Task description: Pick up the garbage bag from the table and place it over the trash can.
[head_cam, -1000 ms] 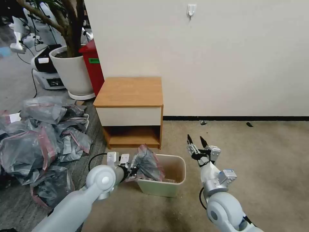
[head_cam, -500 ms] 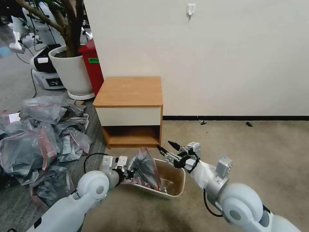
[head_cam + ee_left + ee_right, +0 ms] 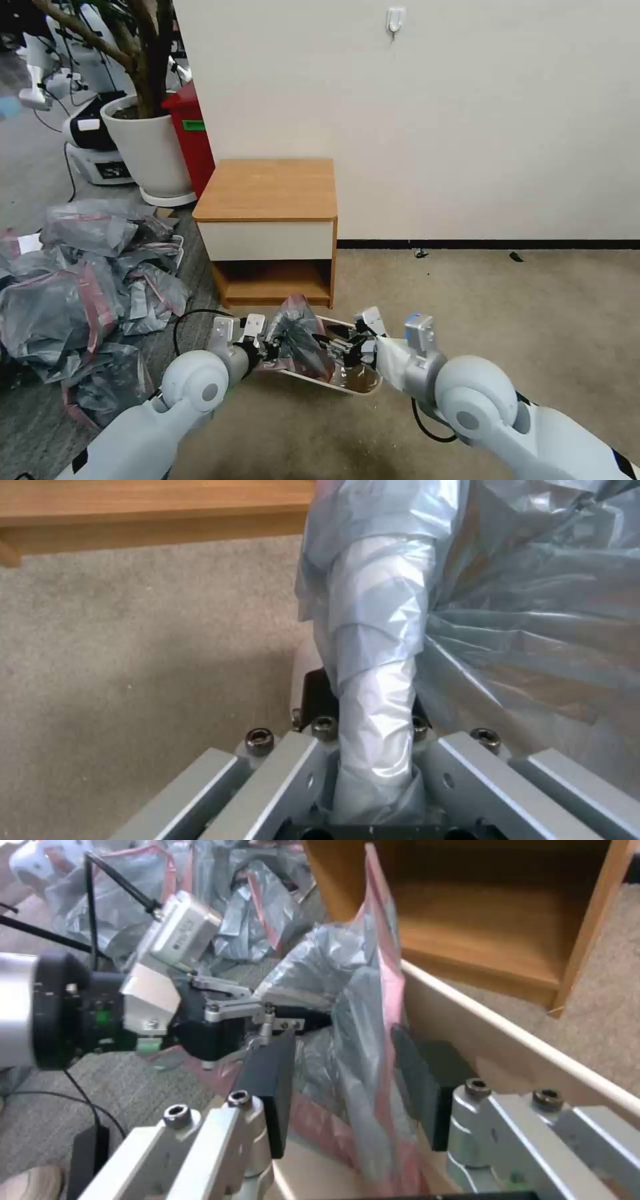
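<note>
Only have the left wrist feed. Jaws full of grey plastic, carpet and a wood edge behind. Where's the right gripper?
Observer: The right gripper is over the trash can. Its fingers are open, one on each side of the pink-banded edge of the garbage bag.
Operator: Bin standing straight?
Observer: No. In the head view it looks tilted, with its inside floor showing.
Operator: Where's my gripper relative to it?
Observer: The left gripper holds the bag bunched at the can's left side. The can is on the carpet just in front of the table.
</note>
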